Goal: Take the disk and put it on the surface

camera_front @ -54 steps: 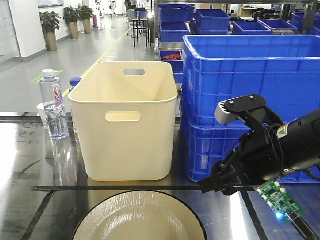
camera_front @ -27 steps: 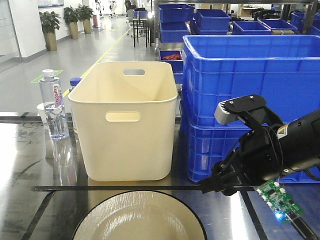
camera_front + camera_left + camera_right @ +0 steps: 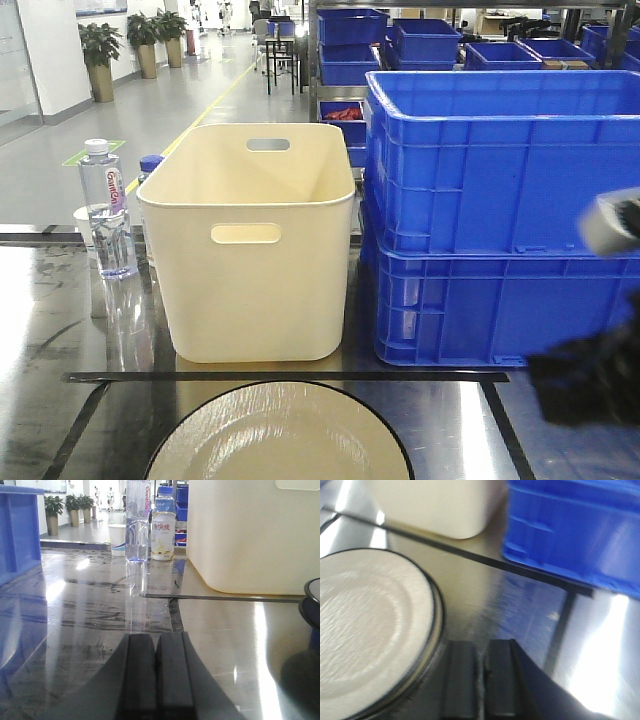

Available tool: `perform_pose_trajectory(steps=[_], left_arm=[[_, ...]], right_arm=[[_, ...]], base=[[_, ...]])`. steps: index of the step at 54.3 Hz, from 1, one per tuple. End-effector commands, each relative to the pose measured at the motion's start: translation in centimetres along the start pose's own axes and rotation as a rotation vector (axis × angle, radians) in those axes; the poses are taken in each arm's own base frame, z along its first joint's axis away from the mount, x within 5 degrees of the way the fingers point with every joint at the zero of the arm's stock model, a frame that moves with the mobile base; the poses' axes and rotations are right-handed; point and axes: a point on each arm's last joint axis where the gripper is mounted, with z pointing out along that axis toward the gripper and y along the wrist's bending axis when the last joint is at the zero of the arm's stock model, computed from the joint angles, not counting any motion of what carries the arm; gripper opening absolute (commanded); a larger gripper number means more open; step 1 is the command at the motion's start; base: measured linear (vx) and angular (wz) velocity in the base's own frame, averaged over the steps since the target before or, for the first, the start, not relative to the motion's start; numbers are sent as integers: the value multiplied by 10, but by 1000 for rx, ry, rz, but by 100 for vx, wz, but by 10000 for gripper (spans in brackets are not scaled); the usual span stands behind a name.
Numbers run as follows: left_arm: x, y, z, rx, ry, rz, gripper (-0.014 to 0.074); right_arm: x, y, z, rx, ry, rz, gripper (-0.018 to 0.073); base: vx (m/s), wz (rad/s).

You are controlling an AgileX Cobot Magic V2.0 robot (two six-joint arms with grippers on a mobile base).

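Observation:
The disk is the round cream plate with a black rim, on the tabletop. The surface (image 3: 60, 330) is the dark, glossy tabletop crossed by black line strips, also seen in the left wrist view (image 3: 225, 630) and the right wrist view (image 3: 600, 645). My left gripper (image 3: 156, 640) hovers low over it, fingers pressed together with nothing between them. My right gripper (image 3: 481, 645) is shut too, just right of the disk. In the front view the right arm (image 3: 595, 385) is only a dark blur at the right edge.
A cream tub (image 3: 250, 240) and stacked blue crates (image 3: 500, 210) stand behind the disk. A water bottle (image 3: 108, 210), a milk bottle (image 3: 162, 532) and a paper cup (image 3: 117, 539) stand at the left. A blue crate (image 3: 17, 535) is close on my left gripper's left.
The right arm has swung fast to the right, from in front of the blue crates to the frame's edge, and is now blurred. The small green circuit board under it is gone from view.

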Motion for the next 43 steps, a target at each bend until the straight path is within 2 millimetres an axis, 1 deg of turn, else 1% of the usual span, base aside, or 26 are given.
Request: perform_pose_trajectory(steps=[1, 7, 15, 20, 26, 32, 37, 39, 43], left_arm=[[-15, -2, -3, 21, -116, -6, -8], [-15, -2, -3, 21, -116, -6, -8], [-15, -2, -3, 21, -116, -6, -8], [-15, -2, -3, 21, -116, -6, -8], [-15, -2, -3, 21, -116, -6, -8], [-15, -2, -3, 21, -116, -6, -8], [-15, -2, -3, 21, -116, -6, -8], [-15, -2, -3, 21, -115, -6, -8], [-15, -2, -3, 20, -110, -6, -8]], right_arm=[[20, -11, -18, 82, -197, 62, -15], [62, -22, -29, 187, -282, 75, -14], [107, -25, -40, 288, -383, 24, -12], [134, -23, -41, 310, -442, -20, -11], [166, -20, -37, 310, -541, -17, -10], [189, -19, -29, 309, -679, -32, -8], [214, -18, -17, 299, -831, -51, -8], [214, -18, -16, 299, -782, -44, -8], [213, -18, -15, 299, -759, -56, -8]], base=[[0, 0], [0, 0], [0, 0], [0, 0], [0, 0], [0, 0], [0, 0], [0, 0], [0, 0]])
